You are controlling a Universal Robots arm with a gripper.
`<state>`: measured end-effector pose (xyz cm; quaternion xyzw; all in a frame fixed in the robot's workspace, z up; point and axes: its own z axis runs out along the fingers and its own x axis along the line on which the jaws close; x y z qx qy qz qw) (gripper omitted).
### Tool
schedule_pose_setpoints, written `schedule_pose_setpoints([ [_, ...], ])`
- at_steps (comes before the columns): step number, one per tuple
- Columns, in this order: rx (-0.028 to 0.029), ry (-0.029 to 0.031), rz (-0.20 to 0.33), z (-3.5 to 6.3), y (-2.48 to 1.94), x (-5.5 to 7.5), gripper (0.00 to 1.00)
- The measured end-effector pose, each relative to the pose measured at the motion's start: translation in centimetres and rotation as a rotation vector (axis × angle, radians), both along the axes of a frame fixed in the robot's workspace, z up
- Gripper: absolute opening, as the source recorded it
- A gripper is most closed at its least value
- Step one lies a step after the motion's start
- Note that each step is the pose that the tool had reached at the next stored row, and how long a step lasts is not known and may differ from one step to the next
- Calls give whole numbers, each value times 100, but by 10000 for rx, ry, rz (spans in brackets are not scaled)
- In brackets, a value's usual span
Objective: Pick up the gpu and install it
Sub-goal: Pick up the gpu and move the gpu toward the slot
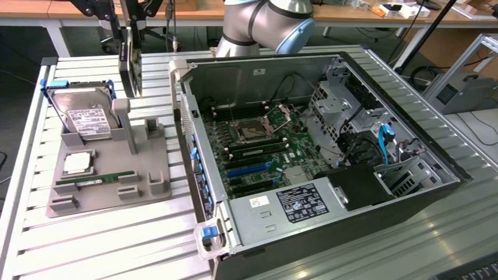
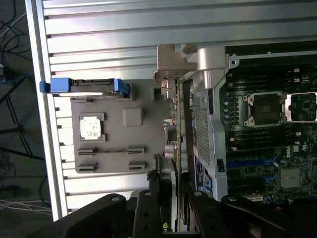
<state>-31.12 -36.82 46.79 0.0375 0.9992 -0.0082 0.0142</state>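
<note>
The gpu (image 1: 130, 61) hangs on edge above the grey fixture tray (image 1: 148, 169), to the exterior view's left of the open computer case (image 1: 435, 169). It is a dark card. My gripper (image 1: 128, 10) comes down from above and is shut on the card's upper part. In the wrist view the gpu (image 2: 174, 134) shows edge-on between my black fingers (image 2: 148, 208), with its silver end bracket (image 2: 171, 62) at the far end. My gripper (image 2: 173, 203) holds it beside the case's side wall, over the tray's edge. The motherboard (image 1: 257, 140) lies open inside the case.
The tray holds a hard drive with blue rails (image 1: 86, 114), a square processor (image 1: 78, 163) and a slim green memory stick (image 1: 97, 179). A power supply (image 1: 300, 204) fills the case's near corner, drive cages (image 1: 342, 105) its far side. The arm's base (image 1: 265, 23) stands behind the case.
</note>
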Motion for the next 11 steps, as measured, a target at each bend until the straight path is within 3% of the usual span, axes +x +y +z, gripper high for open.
schedule_pose_setpoints([
  [11, 0, -1, 0, 23, 0, 0, 27],
])
